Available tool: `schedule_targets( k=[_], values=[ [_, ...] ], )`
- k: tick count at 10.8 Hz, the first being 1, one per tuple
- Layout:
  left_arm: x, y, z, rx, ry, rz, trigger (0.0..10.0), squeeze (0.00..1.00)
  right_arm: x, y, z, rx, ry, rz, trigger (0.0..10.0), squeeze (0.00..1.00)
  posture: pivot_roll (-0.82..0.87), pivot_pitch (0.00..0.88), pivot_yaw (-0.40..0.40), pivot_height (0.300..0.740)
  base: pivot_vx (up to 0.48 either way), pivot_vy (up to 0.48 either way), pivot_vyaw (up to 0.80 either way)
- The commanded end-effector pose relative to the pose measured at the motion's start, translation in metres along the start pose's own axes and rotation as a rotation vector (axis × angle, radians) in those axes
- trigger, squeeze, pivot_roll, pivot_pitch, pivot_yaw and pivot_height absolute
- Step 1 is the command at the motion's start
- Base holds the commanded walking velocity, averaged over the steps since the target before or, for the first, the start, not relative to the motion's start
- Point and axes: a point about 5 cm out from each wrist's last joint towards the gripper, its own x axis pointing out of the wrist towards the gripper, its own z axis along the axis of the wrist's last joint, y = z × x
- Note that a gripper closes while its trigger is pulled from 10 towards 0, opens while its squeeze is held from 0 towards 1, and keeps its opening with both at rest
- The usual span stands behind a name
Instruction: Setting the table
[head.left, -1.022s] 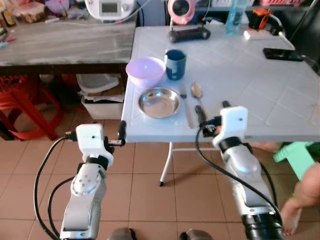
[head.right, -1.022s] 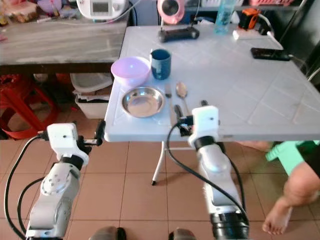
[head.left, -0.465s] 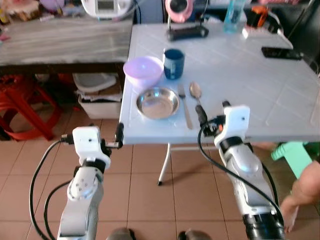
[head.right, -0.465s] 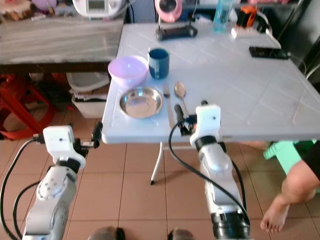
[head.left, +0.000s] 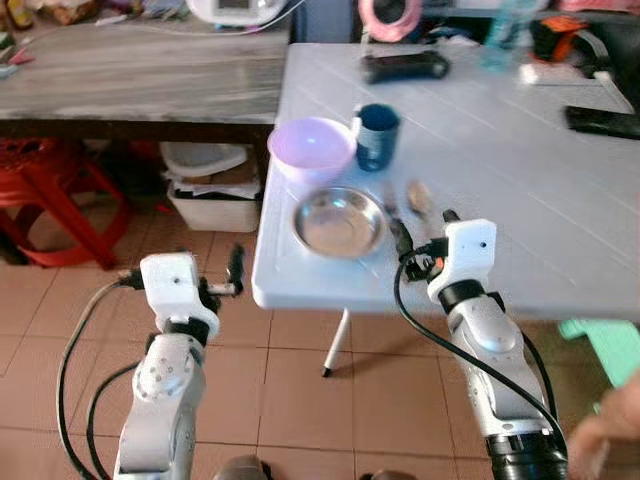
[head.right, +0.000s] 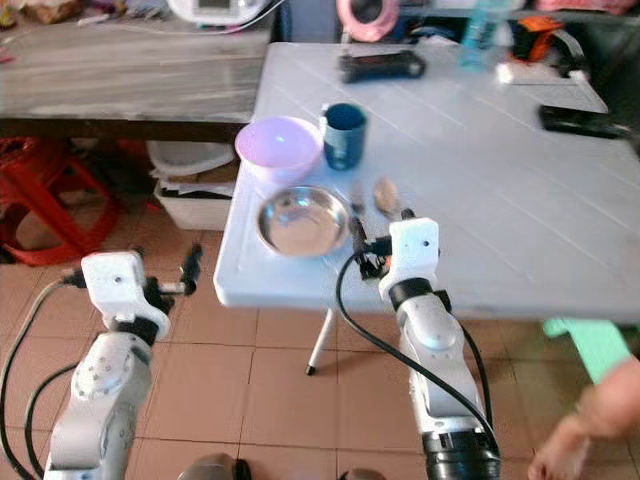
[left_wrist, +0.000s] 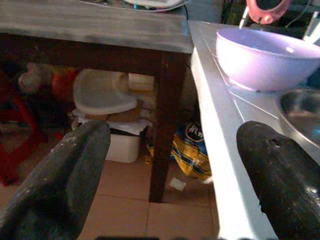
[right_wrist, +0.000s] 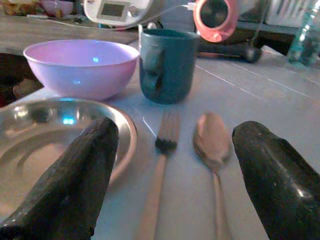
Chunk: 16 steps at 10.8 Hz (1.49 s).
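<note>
We are hovering our right gripper (right_wrist: 165, 165) with its fingers spread wide and empty, low over the near edge of the white tabletop (head.left: 520, 180), straddling the fork (right_wrist: 161, 145) and the spoon (right_wrist: 211, 145). Both are lying flat, side by side, just right of the steel plate (head.left: 338, 221). We are judging them thin, rigid, light and slick against the smooth plastic top, so pinching across the narrow handle near its middle looks safest; a flat grasp may skid.

The steel plate is shallow, shiny and stiff, best taken at its rim. Beyond it, the lilac bowl (head.left: 311, 147) looks like light, smooth plastic with a thin rounded lip, and the dark teal mug (head.left: 377, 135) is sitting to its right, cylindrical with a handle.

Our left gripper (left_wrist: 170, 170) is also spread and holding nothing, waiting off the tabletop's left edge, above the tiled floor (head.left: 60, 300).
</note>
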Motion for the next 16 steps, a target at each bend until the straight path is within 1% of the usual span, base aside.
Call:
schedule_targets(
  k=[1,2,4,5,7,8,9,10,11,12,13,14,15,16],
  values=[
    [0.0,0.001,0.003,-0.007,-0.007,0.006,10.0,0.0,0.002,0.001,0.009,-0.015,-0.039,-0.002,10.0,0.0,0.03,0.099,0.025,0.74,0.364,0.0,0.0],
    [0.003,0.002,0.007,-0.01,-0.016,0.022,10.0,0.0,0.004,0.003,0.013,-0.011,-0.058,0.006,10.0,0.0,0.03,0.098,0.025,0.74,0.341,0.0,0.0],
    [0.006,0.003,0.016,-0.01,-0.047,0.039,10.0,0.0,0.002,0.006,0.012,-0.005,-0.057,0.016,10.0,0.0,0.03,0.102,0.025,0.74,0.0,0.0,0.0],
    [0.005,0.004,0.017,0.005,-0.056,0.039,10.0,0.0,0.001,0.006,0.011,-0.005,-0.055,0.014,10.0,0.0,0.03,0.104,0.026,0.74,0.0,0.0,0.0],
    [-0.001,0.005,0.011,0.021,-0.031,0.039,10.0,0.0,0.0,0.003,0.009,-0.013,-0.044,0.002,10.0,0.0,0.03,0.115,0.027,0.74,0.0,0.0,0.0],
    [-0.005,0.007,0.008,0.026,-0.017,0.044,10.0,0.0,0.003,-0.004,0.009,-0.011,-0.039,0.0,10.0,0.0,0.03,0.13,0.032,0.74,0.0,0.0,0.0],
    [-0.006,0.007,0.008,0.028,-0.012,0.043,10.0,0.0,0.005,-0.006,0.011,0.004,-0.042,0.004,10.0,1.0,0.03,0.14,0.035,0.74,0.0,0.0,0.0],
    [-0.007,0.007,0.008,0.029,-0.009,0.041,10.0,0.0,0.007,-0.008,0.012,0.025,-0.042,0.005,10.0,1.0,0.04,0.148,0.038,0.74,0.0,0.0,0.0],
    [-0.01,0.007,0.009,0.032,-0.006,0.037,10.0,0.0,0.008,-0.013,0.012,0.052,-0.036,-0.023,10.0,1.0,0.04,0.162,0.044,0.74,0.0,0.0,0.0],
    [-0.013,0.007,0.01,0.039,0.003,0.029,10.0,0.0,0.011,-0.019,0.009,0.106,-0.008,-0.052,10.0,1.0,0.05,0.172,0.049,0.74,0.0,0.0,0.0],
    [-0.014,0.006,0.01,0.044,0.007,0.023,10.0,0.0,0.013,-0.019,0.01,0.122,-0.008,-0.048,10.0,0.46,0.05,0.178,0.053,0.74,0.0,0.0,0.0],
    [-0.015,0.006,0.011,0.056,0.01,0.008,10.0,0.0,0.021,-0.017,0.015,0.132,-0.017,-0.026,10.0,0.0,0.07,0.189,0.058,0.74,0.0,0.0,0.0],
    [-0.017,0.007,0.012,0.06,0.013,0.011,10.0,0.0,0.026,-0.016,0.019,0.155,-0.022,-0.005,10.0,0.0,0.07,0.193,0.062,0.74,0.0,0.0,0.0],
    [-0.02,0.01,0.013,0.072,0.022,0.015,10.0,0.0,0.034,-0.012,0.022,0.204,-0.019,0.032,10.0,0.0,0.09,0.209,0.072,0.74,0.0,0.0,0.0]
  ],
)
